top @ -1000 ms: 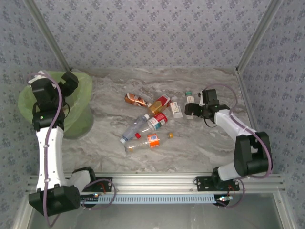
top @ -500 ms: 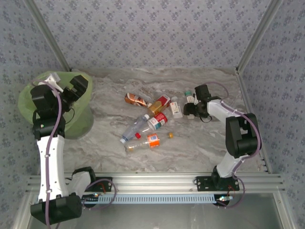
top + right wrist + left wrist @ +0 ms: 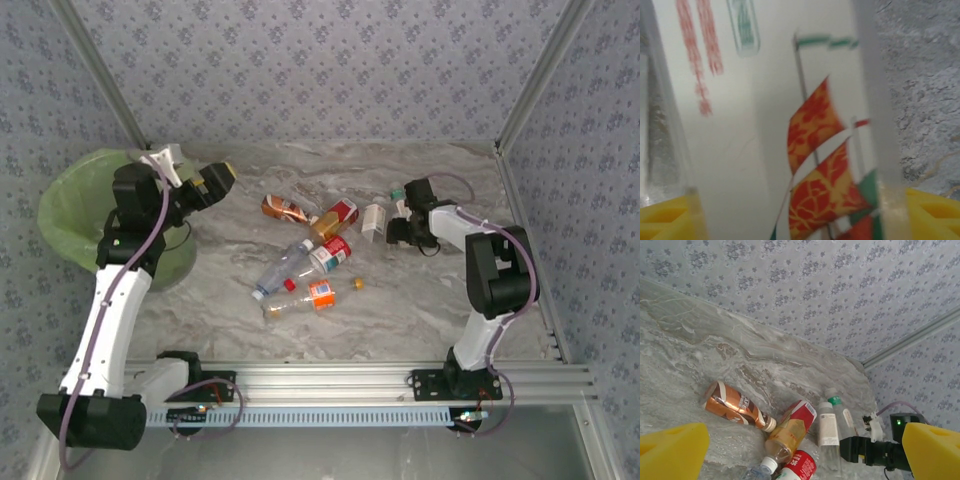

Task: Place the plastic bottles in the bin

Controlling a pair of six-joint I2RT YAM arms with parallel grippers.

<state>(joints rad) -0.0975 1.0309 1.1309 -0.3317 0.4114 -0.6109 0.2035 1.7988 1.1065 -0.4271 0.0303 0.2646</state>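
Left jaws swung off bin (image 3: 68, 205) — wide; right jaws astride cap-away bottle (image 3: 841, 412) — grip unclear.

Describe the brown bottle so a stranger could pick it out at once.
Find the green bin at the table's left edge; the bottles lie scattered to its right. The brown bottle is the back-left one of that group, lying on its side. It alone is shiny copper, while its neighbours are clear or red-labelled.

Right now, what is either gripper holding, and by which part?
Left gripper holds nothing. Right gripper straddles a bottle at its labelled middle; a firm grip cannot be told.
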